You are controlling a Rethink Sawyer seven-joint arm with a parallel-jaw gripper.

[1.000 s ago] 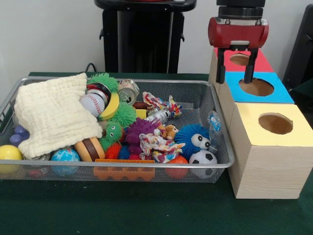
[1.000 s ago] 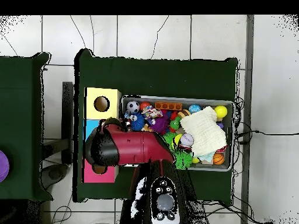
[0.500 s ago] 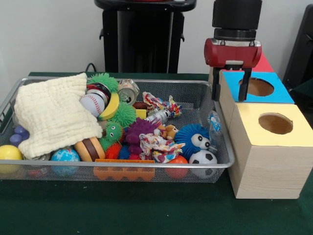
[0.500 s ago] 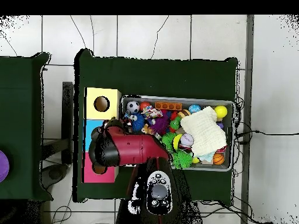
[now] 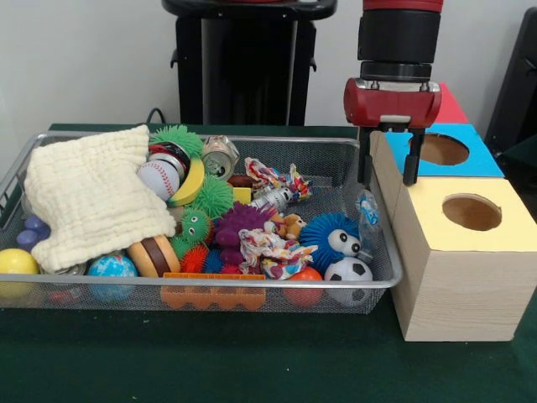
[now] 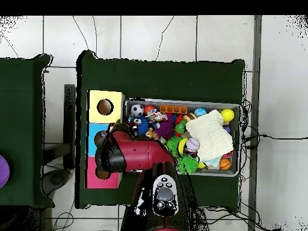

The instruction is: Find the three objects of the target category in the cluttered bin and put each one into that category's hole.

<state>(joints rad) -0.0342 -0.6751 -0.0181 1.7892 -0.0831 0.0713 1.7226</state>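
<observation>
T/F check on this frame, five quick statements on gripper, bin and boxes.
1. The red gripper is open and empty. True.
2. It hangs over the cream cloth. False: it hangs at the edge of the blue-topped box, beside the wire mesh bin.
3. The yellow-topped box stands nearest the camera. True.
4. The black-and-white soccer ball lies on the cloth. False: it lies in the bin's corner near the boxes.
5. The cloth covers the whole bin. False: one end only.

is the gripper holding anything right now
No, the gripper hangs open and empty above the edge of the blue-topped box, beside the bin.
</observation>
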